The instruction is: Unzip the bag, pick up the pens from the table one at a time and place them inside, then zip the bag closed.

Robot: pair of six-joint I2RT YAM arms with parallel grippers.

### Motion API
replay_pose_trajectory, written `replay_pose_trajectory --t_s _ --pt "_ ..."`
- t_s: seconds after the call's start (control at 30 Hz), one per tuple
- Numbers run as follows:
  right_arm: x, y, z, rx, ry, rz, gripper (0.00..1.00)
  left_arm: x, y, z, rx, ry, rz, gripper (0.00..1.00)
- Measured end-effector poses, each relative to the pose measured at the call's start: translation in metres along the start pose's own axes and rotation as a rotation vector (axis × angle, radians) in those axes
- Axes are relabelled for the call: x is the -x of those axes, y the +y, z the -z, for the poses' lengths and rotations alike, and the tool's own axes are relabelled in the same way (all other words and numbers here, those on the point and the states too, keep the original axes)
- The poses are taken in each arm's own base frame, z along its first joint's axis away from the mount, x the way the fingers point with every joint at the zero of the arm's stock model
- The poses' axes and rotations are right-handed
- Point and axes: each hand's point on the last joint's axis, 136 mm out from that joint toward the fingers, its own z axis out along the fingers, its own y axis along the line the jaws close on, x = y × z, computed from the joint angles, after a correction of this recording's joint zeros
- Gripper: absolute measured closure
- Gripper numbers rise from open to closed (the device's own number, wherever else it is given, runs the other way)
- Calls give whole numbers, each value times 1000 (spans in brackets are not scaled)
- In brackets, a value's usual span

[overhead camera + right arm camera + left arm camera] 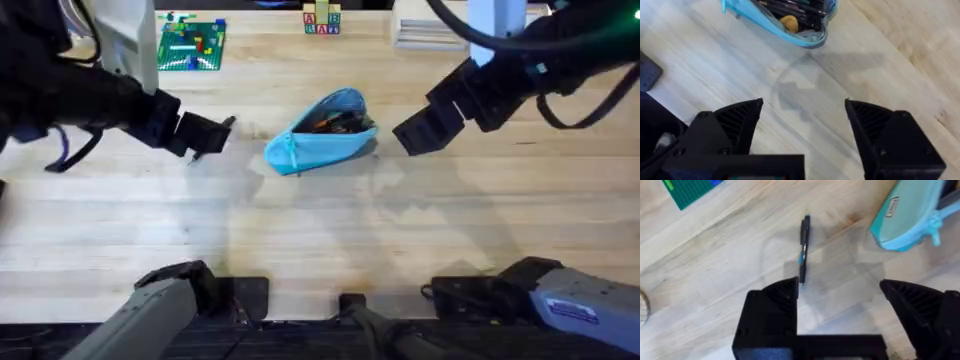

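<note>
The light blue bag (322,132) lies mid-table with its zipper open and dark pens showing inside. The right wrist view looks into its open mouth (790,22), where thin dark pens and a small yellowish thing lie. One black pen (803,247) with a blue band rests on the bare table (320,240), left of the bag (905,215). My left gripper (840,295) hovers open just short of that pen, holding nothing. It sits left of the bag in the overhead view (212,135). To the bag's right, my right gripper (415,132) is open and empty (804,112).
A green brick baseplate (192,45) lies at the back left, and its corner shows in the left wrist view (690,190). Letter blocks (322,20) stand at the back centre and a white object (430,30) at the back right. The front half of the table is bare wood.
</note>
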Motion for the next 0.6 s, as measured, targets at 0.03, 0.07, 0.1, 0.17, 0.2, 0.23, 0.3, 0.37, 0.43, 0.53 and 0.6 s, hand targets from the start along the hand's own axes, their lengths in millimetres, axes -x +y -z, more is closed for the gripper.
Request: replay_pose_trajectory --t_s 0.03,0.07,0.1,0.17,0.2,0.23,0.3,0.37,0.43,0.53,0.6 --pt "0 0 0 0 0 0 4 -1 3 -5 2 14 6 9" --pt "0 0 0 0 1 0 4 -6 10 -19 -5 62 22 9" --pt "-1 0 0 1 2 -1 4 -8 12 -23 -8 77 26 9" --pt "-2 0 0 1 7 -1 5 -10 16 -32 -10 99 32 8" --pt "-2 0 0 2 9 -2 5 -11 19 -37 -10 108 35 8" --pt "-3 1 0 2 12 -2 4 -12 21 -40 -7 117 36 8" --pt "-4 1 0 3 16 -2 5 -14 26 -48 -1 139 39 8" --pt "-5 1 0 4 22 -3 4 -20 35 -65 3 179 48 8" --pt "-5 1 0 4 22 -3 4 -22 38 -73 -3 193 52 8" --pt "-5 1 0 4 22 -3 5 -29 40 -86 -15 229 61 7" --pt "-5 1 0 4 22 -3 5 -36 42 -95 -28 261 70 7"
